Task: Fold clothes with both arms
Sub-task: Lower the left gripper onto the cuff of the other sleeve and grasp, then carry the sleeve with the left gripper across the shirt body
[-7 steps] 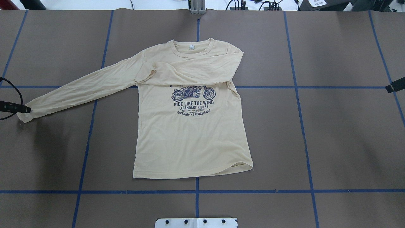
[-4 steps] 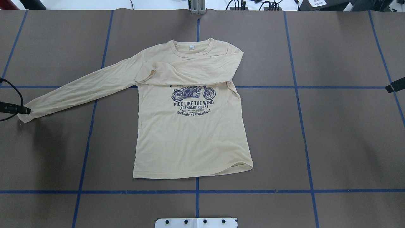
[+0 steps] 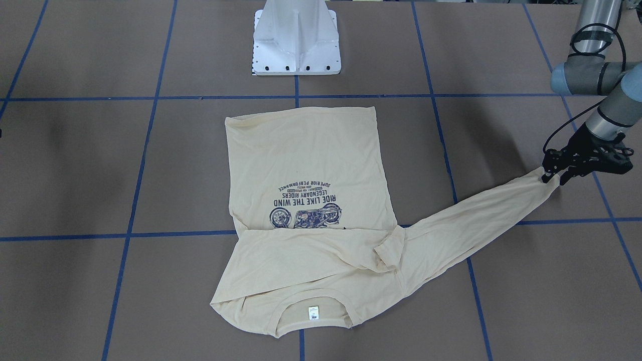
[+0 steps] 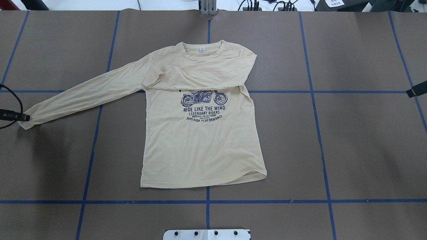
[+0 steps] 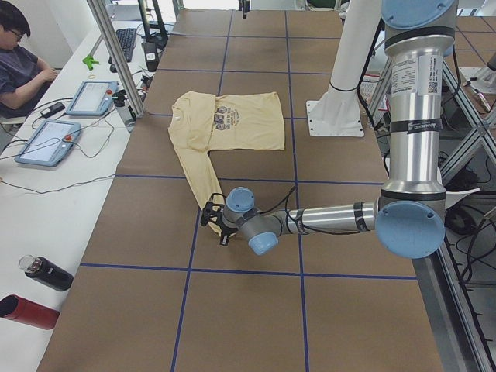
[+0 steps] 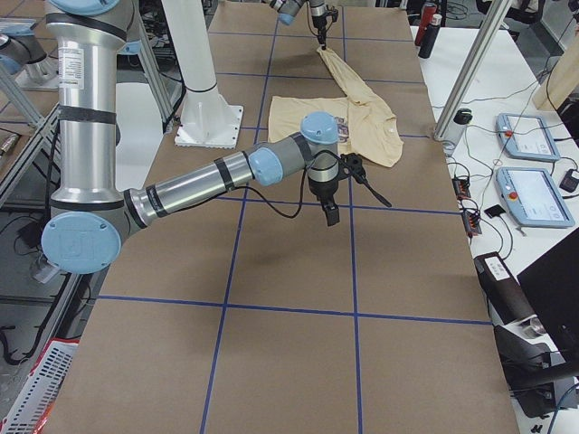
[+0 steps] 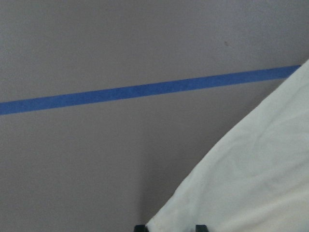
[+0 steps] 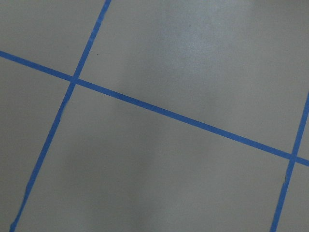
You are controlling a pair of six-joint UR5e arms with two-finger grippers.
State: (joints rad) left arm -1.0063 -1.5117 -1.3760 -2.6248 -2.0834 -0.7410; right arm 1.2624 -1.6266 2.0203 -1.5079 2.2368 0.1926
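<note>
The cream long-sleeved T-shirt (image 4: 200, 146) lies flat, print up, collar toward the far edge; it also shows in the front-facing view (image 3: 306, 155). One sleeve is folded across the chest (image 4: 200, 75). The other sleeve (image 4: 83, 93) stretches out toward the robot's left. My left gripper (image 3: 551, 178) is closing on that sleeve's cuff (image 4: 30, 121), low over the table; the left wrist view shows fabric (image 7: 251, 183) between the fingertips. My right gripper (image 4: 413, 90) is held high over the table's right side, away from the shirt; its jaws are wide open.
The white bolted pedestal base (image 3: 296, 40) stands at the robot's side of the table. The brown table cover carries a grid of blue tape lines (image 4: 320, 146). An operator (image 5: 19, 70), tablets and bottles are at the far bench.
My left gripper has shifted slightly outward to the left. The shirt body and the right gripper have not moved.
</note>
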